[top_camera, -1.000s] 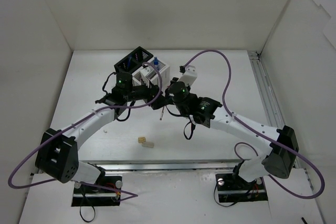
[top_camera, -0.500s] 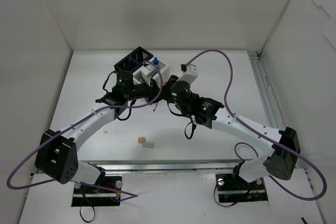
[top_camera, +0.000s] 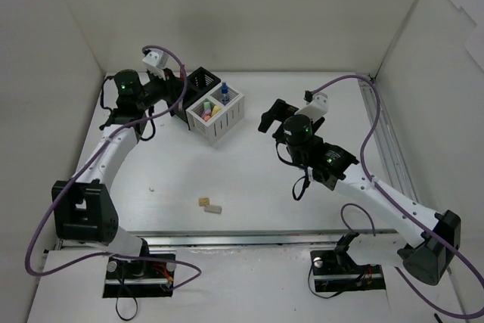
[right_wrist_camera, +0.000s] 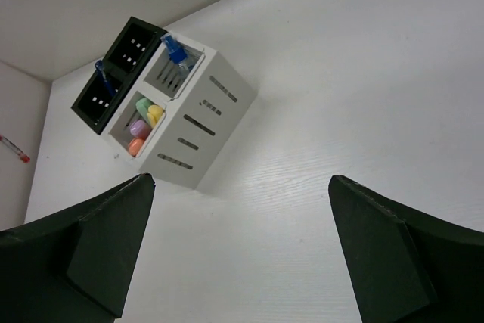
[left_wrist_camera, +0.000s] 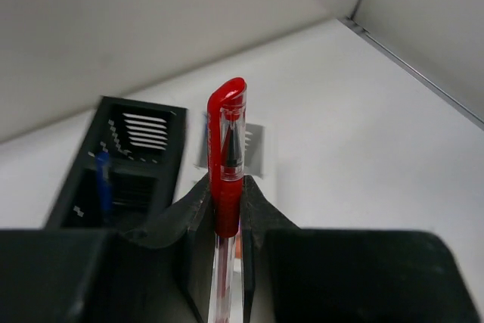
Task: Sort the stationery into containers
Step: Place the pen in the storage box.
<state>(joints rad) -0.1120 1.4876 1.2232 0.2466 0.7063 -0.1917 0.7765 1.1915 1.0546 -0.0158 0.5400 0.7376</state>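
The overhead camera looks steeply down onto the whole table (top_camera: pixel 249 179). The left wrist camera peers along a red pen (left_wrist_camera: pixel 227 156) at very close range, with the black box (left_wrist_camera: pixel 128 149) at left of frame. The right wrist camera sees that same black box beside a white box (right_wrist_camera: pixel 204 134) from farther off, at upper left.

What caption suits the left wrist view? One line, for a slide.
Left gripper shut on a red pen, cap end outward, with the black organiser box and its blue pen beyond.

We see a white table (top_camera: pixel 318 104) bearing the white box (top_camera: pixel 219 122); against its far-left side the black box (top_camera: pixel 198 81), well nearer two beige erasers (top_camera: pixel 213 207).
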